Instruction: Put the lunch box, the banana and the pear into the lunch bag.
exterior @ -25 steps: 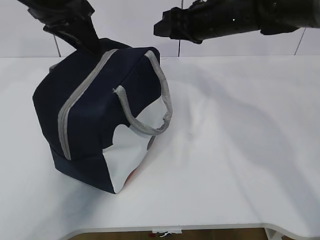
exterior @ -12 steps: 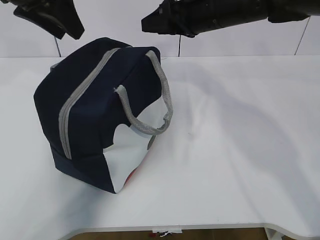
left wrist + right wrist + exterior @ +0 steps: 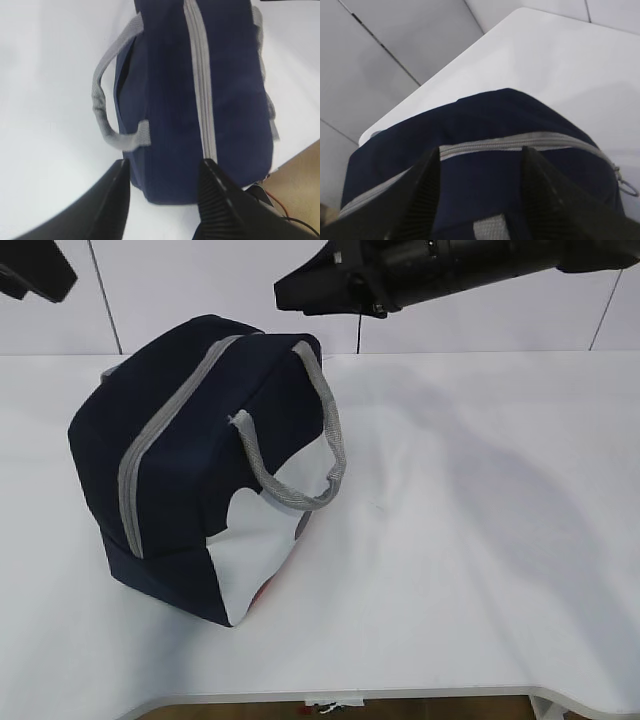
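The lunch bag (image 3: 205, 465) is seen standing zipped on the white table (image 3: 460, 540), toward its left side (grey handles hanging loose). Above it, the right gripper (image 3: 480, 195) is held open and empty; the left gripper (image 3: 162, 200), likewise parted, is held empty.

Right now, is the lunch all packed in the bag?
It looks nearly finished. The lunch bag stands zipped shut, its grey zipper closed along the top. No lunch box, banana or pear shows on the white table, so they are probably inside, though I cannot see in. The left gripper and right gripper are open and hold nothing. Nothing visible remains to do.
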You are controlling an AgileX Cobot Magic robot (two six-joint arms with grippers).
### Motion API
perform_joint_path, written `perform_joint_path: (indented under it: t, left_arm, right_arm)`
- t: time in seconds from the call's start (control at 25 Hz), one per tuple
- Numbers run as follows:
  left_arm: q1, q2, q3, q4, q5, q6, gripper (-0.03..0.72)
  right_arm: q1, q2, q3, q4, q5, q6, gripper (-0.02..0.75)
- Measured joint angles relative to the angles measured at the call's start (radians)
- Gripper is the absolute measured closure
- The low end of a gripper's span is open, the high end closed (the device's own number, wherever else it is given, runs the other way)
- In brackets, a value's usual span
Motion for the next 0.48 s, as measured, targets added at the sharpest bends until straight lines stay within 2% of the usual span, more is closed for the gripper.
perform_joint_path:
  t: [0.16, 0.48]
  left_arm:
    - [0.0, -0.122, 0.069, 0.015, 0.004, 0.0, 0.387]
    - [0.0, -0.357, 0.27, 0.034, 0.008, 0.0, 0.442]
  right_arm:
    - [-0.035, -0.006, 0.0, 0.0, -0.103, -0.027, 0.323]
    - [-0.044, -0.101, 0.0, 0.0, -0.142, -0.043, 0.344]
